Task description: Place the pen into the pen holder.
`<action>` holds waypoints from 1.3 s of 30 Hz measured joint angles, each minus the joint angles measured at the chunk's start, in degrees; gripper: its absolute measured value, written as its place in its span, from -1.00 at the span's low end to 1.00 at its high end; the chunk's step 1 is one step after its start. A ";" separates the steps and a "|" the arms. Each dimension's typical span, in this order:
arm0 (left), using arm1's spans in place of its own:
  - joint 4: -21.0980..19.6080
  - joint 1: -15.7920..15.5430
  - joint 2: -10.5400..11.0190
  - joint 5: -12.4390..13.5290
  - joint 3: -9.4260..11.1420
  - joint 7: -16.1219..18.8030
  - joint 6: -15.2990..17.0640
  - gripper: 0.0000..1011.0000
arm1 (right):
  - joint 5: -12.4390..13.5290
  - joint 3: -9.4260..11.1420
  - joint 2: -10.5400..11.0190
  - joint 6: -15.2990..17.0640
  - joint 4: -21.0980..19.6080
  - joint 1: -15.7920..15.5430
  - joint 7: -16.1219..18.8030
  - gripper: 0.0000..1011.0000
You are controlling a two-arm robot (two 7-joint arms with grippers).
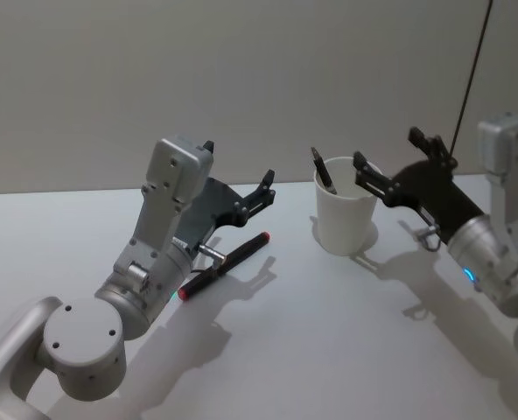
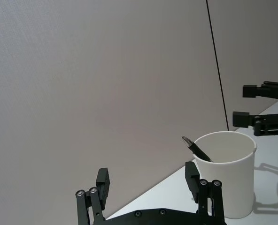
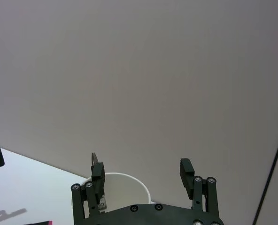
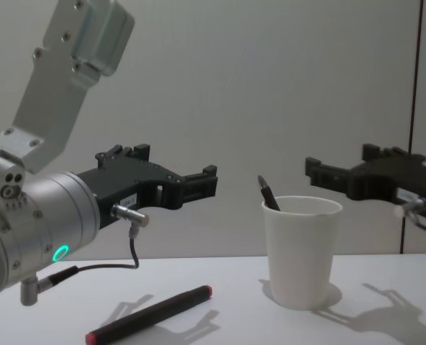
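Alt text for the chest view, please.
A white paper cup on the table holds a dark pen. A red-ended pen lies left of it, below the open left gripper; the open right gripper hovers at the cup's right.

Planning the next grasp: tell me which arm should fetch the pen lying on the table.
Left, probably. The left gripper hangs open close above the pen; the right gripper sits beside the pen holder, farther off.

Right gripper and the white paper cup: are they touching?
Apart. The chest view shows the right gripper above the white paper cup, with bare wall between its fingers and the rim.
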 joint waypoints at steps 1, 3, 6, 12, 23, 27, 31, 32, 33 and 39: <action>0.00 0.00 0.00 0.00 0.00 0.00 0.00 0.98 | 0.40 0.03 0.45 0.31 -0.93 -0.77 -0.52 0.98; 0.00 0.00 0.00 0.00 0.00 0.00 0.00 0.98 | 0.87 0.08 0.94 0.66 -1.91 -1.59 -1.10 0.98; 0.00 0.00 0.00 0.00 0.00 0.00 0.00 0.98 | 1.79 0.21 1.97 1.32 -3.90 -3.29 -2.25 0.98; 0.00 0.00 0.00 0.00 0.00 0.00 0.00 0.98 | 3.68 0.43 3.98 2.64 -7.88 -6.62 -4.53 0.98; 0.00 0.00 0.00 0.00 0.00 0.00 0.00 0.98 | 6.84 0.79 7.39 4.93 -14.57 -12.30 -8.43 0.98; 0.00 0.00 0.00 0.00 0.00 0.00 0.00 0.98 | 7.76 0.90 8.41 5.61 -16.57 -13.95 -9.61 0.98; 0.00 0.00 0.00 0.00 0.00 0.00 0.00 0.98 | 8.13 0.94 8.83 5.89 -17.33 -14.64 -10.08 0.98; 0.00 0.00 0.00 0.00 0.00 0.00 0.00 0.98 | 8.17 0.95 8.87 5.91 -17.41 -14.72 -10.13 0.98; 0.00 0.00 0.00 0.00 0.00 0.00 0.00 0.98 | 8.21 0.96 8.91 5.94 -17.49 -14.78 -10.18 0.98; 0.00 0.00 0.00 0.00 0.00 0.00 0.00 0.98 | 8.23 0.96 8.93 5.95 -17.55 -14.83 -10.21 0.98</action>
